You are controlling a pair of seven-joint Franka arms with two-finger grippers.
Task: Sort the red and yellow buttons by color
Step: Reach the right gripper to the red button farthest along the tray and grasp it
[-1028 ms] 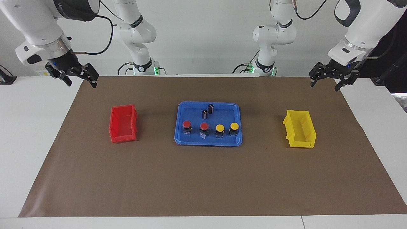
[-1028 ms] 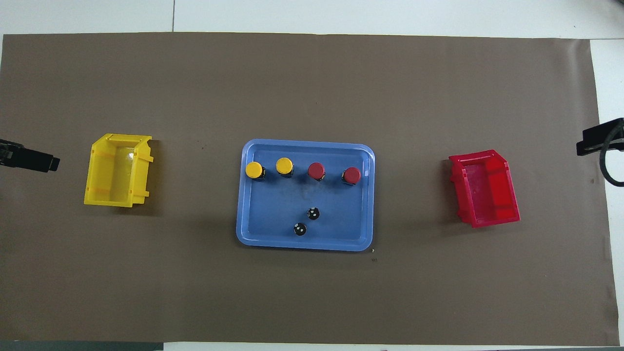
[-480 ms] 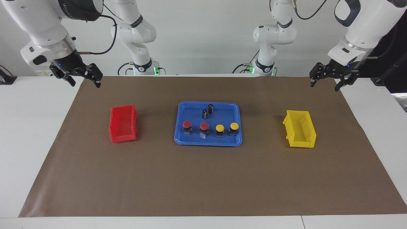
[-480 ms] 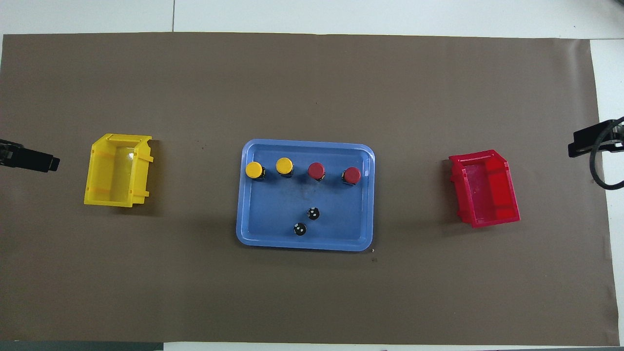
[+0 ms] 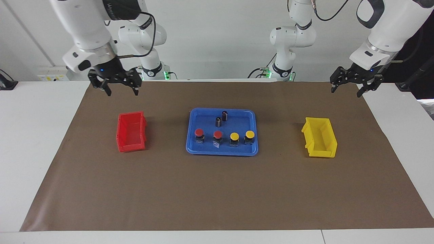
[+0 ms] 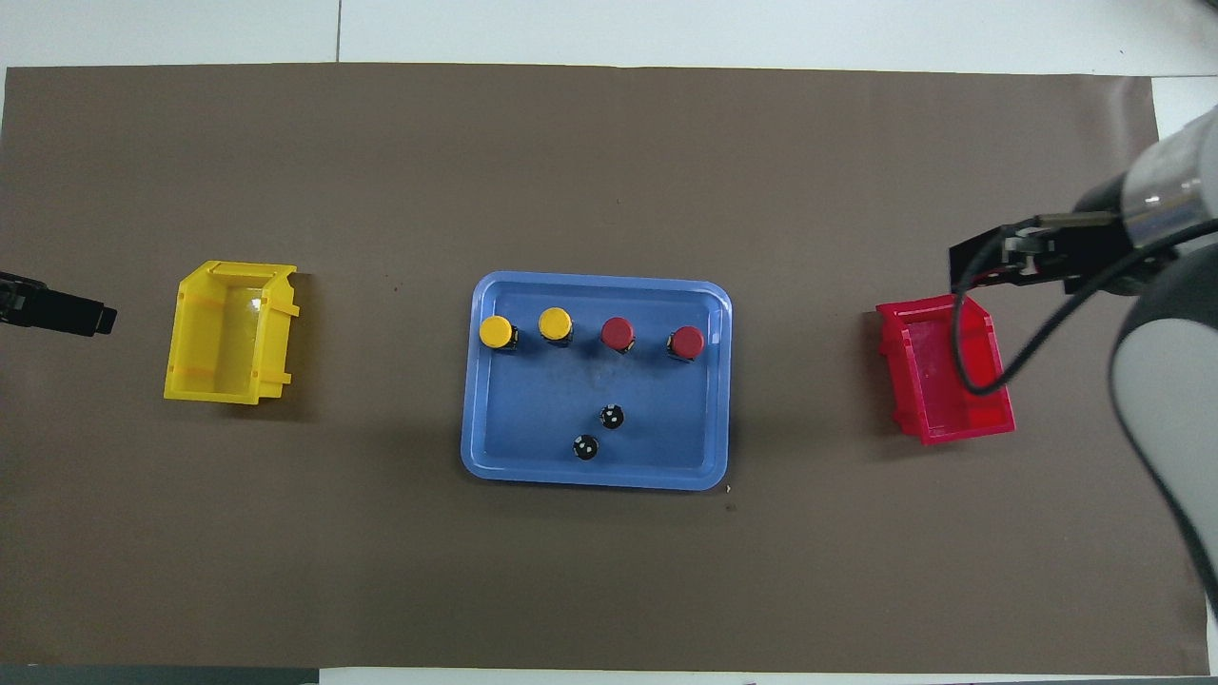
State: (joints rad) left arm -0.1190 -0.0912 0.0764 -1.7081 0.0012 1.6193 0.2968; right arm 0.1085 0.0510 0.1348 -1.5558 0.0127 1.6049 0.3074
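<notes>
Buttons sit in my blue tray, red bin at nine o'clock in the facing view; right end effector spread above it, left end effector spread, waiting.

A mat covers most of the table. A tray sits at the mat's middle. In the tray, four buttons stand in a row along the edge farther from the robots, and two cylinders stand close together nearer to the robots. One bin lies well apart from the tray toward the right arm's end, and a second bin toward the left arm's end. The right gripper hangs over the mat near the first bin. The left gripper hangs over the mat's edge.
</notes>
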